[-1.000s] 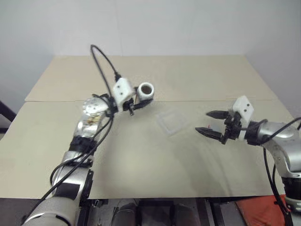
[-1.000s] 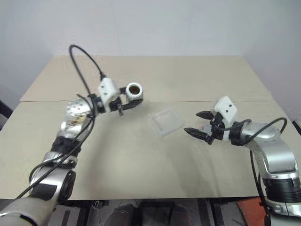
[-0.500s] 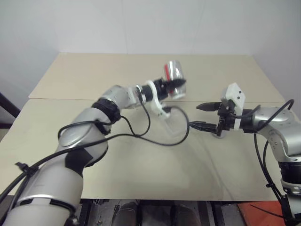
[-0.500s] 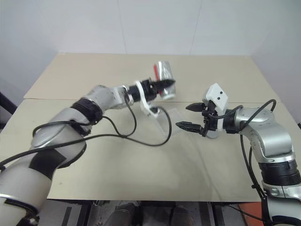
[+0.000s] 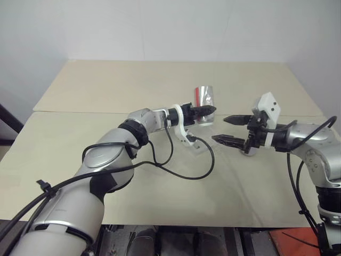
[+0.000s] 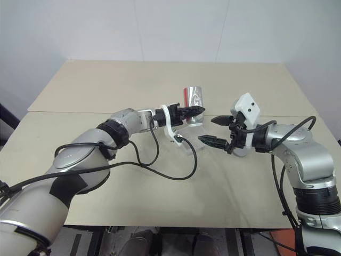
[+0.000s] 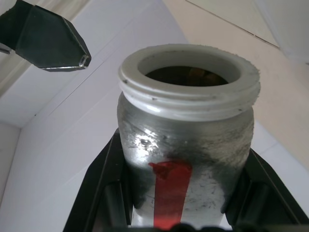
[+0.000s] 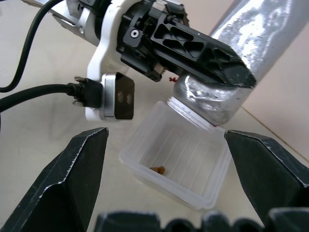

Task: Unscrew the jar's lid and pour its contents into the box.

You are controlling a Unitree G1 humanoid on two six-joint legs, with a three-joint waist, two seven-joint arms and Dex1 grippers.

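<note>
jar (image 5: 204,99) upturned in left hand (image 5: 209,110), over box (image 8: 178,159)

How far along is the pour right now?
Done: the jar has no lid on; its white threaded mouth is bare. In hand: the left gripper holds the jar mouth-down over the box, where one small brown piece already lies. Left: emptying whatever remains. The right gripper waits open beside the box.
</note>
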